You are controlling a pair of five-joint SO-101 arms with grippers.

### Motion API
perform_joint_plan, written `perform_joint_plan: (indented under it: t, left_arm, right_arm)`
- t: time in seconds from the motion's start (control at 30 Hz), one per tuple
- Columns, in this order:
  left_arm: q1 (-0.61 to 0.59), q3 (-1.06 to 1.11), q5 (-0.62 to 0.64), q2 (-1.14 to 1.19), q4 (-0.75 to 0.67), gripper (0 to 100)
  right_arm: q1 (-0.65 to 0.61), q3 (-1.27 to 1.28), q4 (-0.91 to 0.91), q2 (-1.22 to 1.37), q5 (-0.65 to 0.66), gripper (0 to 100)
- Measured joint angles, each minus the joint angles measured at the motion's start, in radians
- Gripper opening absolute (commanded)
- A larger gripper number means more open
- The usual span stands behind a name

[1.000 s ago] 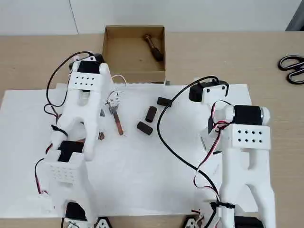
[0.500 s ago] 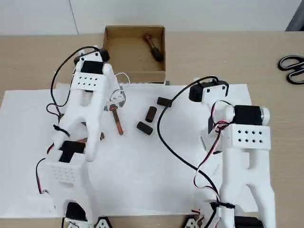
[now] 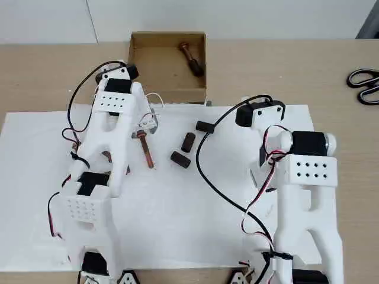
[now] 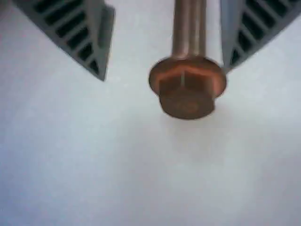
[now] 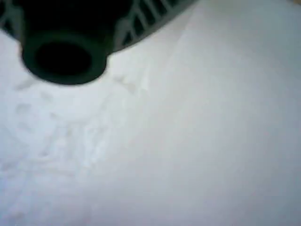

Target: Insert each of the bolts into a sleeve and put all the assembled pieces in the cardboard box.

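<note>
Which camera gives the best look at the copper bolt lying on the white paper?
The left wrist view: the bolt sits close up between the fingers of the open left end effector, hexagonal head plain. The high view shows its whole length, but small. The right wrist view faces a black sleeve and paper instead.

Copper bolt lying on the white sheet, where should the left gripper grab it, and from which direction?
Grip the bolt by its smooth shank just behind the hex head, coming straight down from above. It lies flat on the sheet, and the open left gripper has a finger on either side of the shank. The wider, faceted head would likely slip.
</note>
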Motion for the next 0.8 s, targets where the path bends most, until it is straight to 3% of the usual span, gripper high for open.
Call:
perform_joint_plan:
  t: [0.37, 0.8]
  left_arm:
    - [-0.006, -0.018, -0.005, 0.092, -0.017, 9]
    - [-0.006, -0.021, -0.009, 0.098, -0.020, 8]
  right_arm:
    - [0.000, 0.000, 0.000, 0.000, 0.000, 0.3]
    - [0.000, 0.000, 0.000, 0.000, 0.000, 0.3]
